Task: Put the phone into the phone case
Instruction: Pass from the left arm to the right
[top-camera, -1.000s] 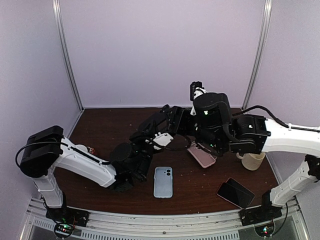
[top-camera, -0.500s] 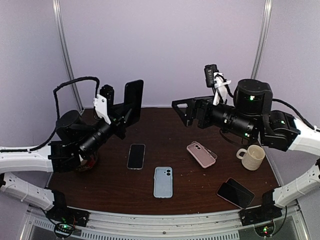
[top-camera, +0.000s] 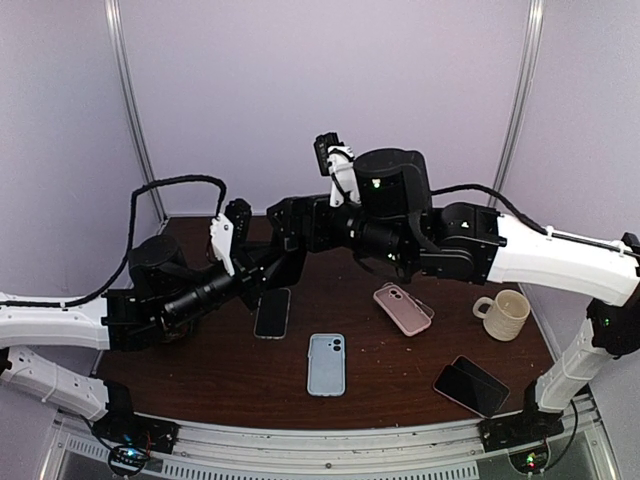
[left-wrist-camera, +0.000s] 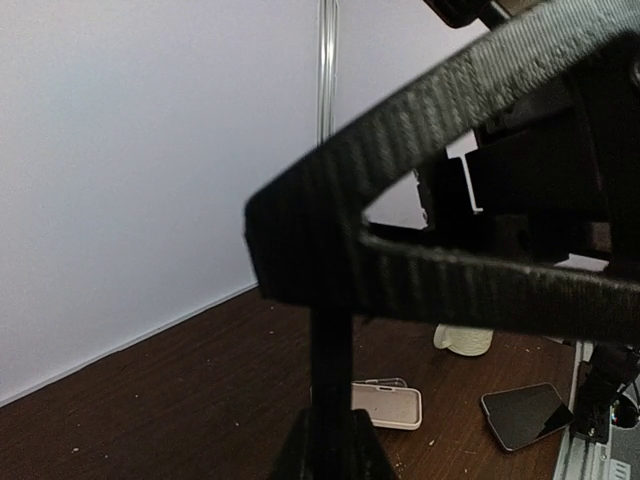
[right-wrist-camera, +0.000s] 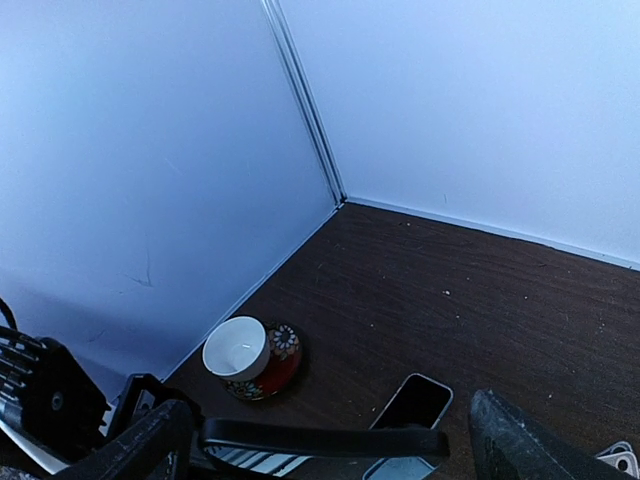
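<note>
Dark phone (top-camera: 272, 312). Lies flat on the tabletop (top-camera: 400, 385), left of centre, below the 2 meeting arms and apart from both. Light blue case (top-camera: 326, 364). Lies flat just to the right and nearer the bases, camera cutout at the far end, not touching the phone. Pink case (top-camera: 403, 308) farther right, askew, well apart from both. Second black phone (top-camera: 471, 385) toward the right front corner, beige mug (top-camera: 503, 314) behind it.

From above only: the whole light blue case, just part of it showing in the right wrist view. From the right wrist only: a white cup (right-wrist-camera: 238, 348) on a red patterned saucer (right-wrist-camera: 283, 368) beside the left wall, hidden behind the left arm in the top view. Catches as well the dark phone from the far end and 1 corner of the pink case. From the left wrist: the pink case side-on, the second black phone and the mug beyond, with much of the frame blocked by a blurred, ribbed black part close to the lens.

Left claw (left-wrist-camera: 332, 455). Pressed almost together on a thin dark slab (left-wrist-camera: 330, 370), seen edge-on as an upright stem. Phone or not: cannot tell.

Right claw (right-wrist-camera: 330, 425). Spread fully wide, fingers (right-wrist-camera: 520, 440) at the 2 bottom corners of the right wrist view, the slab crossing the gap between them. Touching it or not: cannot tell. Grips nothing.
</note>
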